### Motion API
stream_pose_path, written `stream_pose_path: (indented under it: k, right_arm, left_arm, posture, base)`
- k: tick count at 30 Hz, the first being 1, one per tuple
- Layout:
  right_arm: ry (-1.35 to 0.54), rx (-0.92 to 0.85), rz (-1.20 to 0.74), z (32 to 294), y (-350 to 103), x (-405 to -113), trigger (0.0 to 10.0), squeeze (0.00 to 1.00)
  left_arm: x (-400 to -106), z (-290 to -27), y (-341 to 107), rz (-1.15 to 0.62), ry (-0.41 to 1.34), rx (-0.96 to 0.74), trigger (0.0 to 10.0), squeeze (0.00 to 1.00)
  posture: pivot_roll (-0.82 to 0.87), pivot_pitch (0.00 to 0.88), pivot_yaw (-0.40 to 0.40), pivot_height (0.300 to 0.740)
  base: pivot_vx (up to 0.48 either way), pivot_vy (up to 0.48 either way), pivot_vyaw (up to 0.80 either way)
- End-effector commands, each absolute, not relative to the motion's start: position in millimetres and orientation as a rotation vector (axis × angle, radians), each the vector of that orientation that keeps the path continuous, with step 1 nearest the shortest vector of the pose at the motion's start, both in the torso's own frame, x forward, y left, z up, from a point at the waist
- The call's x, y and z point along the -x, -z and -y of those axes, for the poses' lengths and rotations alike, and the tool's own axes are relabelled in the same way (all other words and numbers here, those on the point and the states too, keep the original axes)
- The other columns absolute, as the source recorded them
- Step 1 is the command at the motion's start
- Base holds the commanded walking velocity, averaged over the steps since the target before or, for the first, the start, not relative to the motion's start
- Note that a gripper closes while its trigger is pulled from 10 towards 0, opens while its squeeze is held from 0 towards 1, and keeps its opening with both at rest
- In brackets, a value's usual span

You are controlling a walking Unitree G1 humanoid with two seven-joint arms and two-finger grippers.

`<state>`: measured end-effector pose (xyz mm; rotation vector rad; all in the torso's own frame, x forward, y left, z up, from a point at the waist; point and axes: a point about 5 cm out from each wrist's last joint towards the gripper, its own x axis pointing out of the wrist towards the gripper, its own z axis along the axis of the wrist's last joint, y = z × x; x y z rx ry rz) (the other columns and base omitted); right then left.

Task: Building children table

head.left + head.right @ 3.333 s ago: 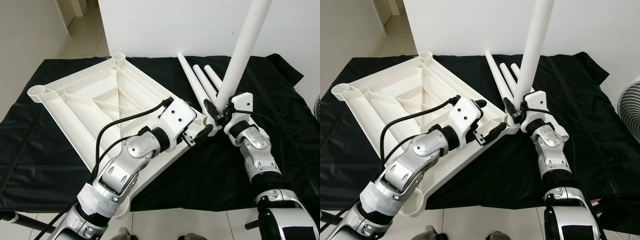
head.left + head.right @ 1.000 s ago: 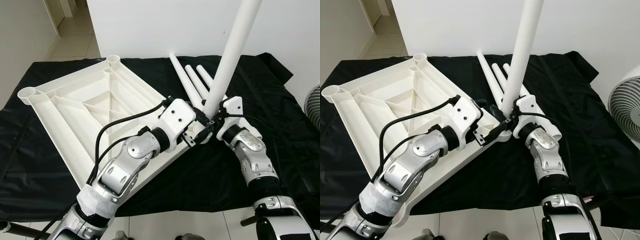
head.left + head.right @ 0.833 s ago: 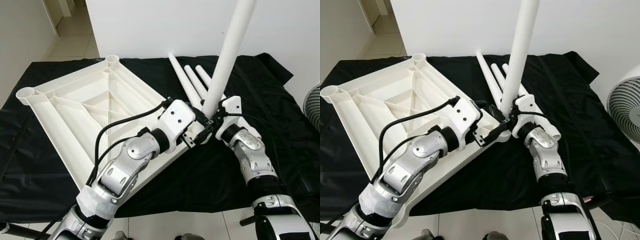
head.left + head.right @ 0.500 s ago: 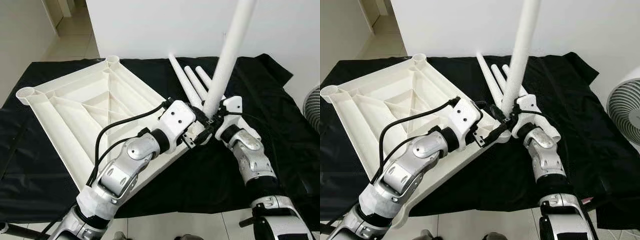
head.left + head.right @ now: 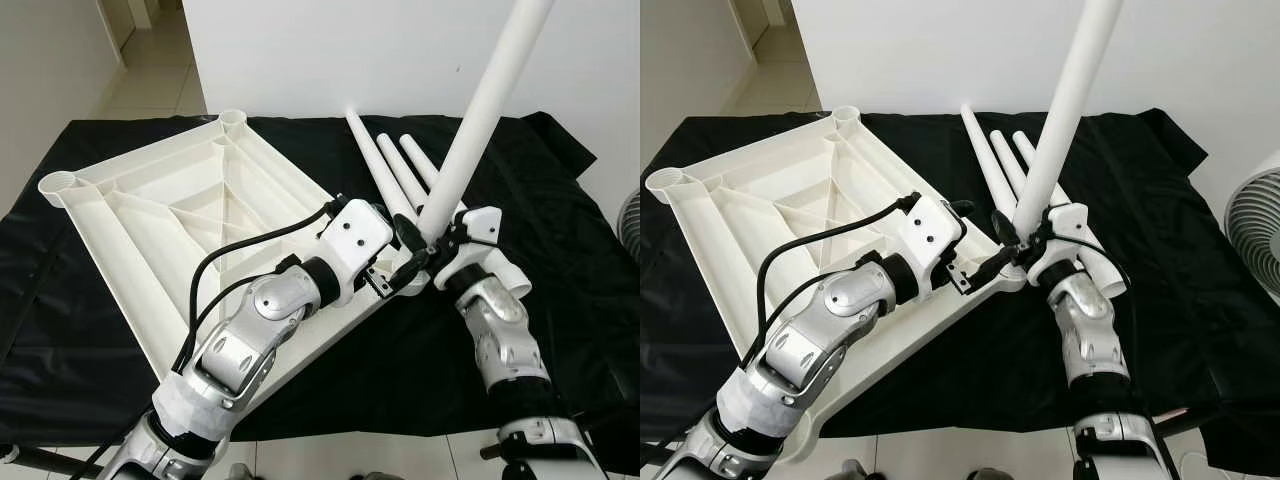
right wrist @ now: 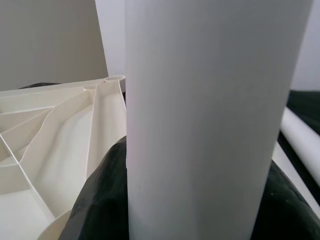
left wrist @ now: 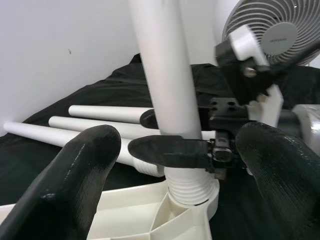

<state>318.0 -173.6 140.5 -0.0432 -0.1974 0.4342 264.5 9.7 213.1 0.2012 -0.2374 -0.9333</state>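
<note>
One white tabletop [image 5: 170, 215] lies underside up on one black cloth [image 5: 560, 250]. Table legs number four: one standing leg [image 5: 470, 130] rises tilted from the tabletop's corner socket between the two grippers, and three loose legs [image 5: 385, 170] lie side by side on the cloth just beyond the right gripper [image 5: 437, 240]. Two open corner sockets [image 5: 60, 183] can be counted along the tabletop's far edge, well away from the left gripper [image 5: 400, 268]. Grippers number two, each with two black fingers [image 7: 85, 165]. One fan [image 5: 1258, 235] stands off to the right gripper's outer side.
</note>
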Motion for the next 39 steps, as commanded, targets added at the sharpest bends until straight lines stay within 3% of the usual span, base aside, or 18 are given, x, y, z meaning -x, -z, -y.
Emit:
stream_pose_path:
  k: [1, 23, 33, 39]
  right_arm:
    - [-0.442, 0.068, -0.008, 175, -93, -302, 10.0, 0.0]
    - [-0.553, 0.263, 0.05, 174, -81, -275, 10.0, 0.0]
    - [-0.402, 0.033, 0.002, 188, -74, -278, 10.0, 0.0]
    - [-0.395, -0.003, -0.05, 188, -74, -287, 10.0, 0.0]
  left_arm:
    - [-261, -8, -211, 0.222, 0.985, -0.22, 10.0, 0.0]
    - [-261, -9, -212, 0.222, 0.986, -0.219, 10.0, 0.0]
    - [-261, -9, -212, 0.22, 0.991, -0.219, 10.0, 0.0]
    - [-261, -8, -213, 0.221, 0.994, -0.219, 10.0, 0.0]
  posture:
    - [-0.14, 0.089, 0.056, 0.74]
    - [-0.13, 0.099, 0.065, 0.74]
    - [-0.14, 0.1, 0.07, 0.74]
    - [-0.14, 0.097, 0.071, 0.74]
  base:
    - [0.0, 0.0, 0.0]
    - [0.0, 0.0, 0.0]
    - [0.0, 0.0, 0.0]
    - [0.0, 0.0, 0.0]
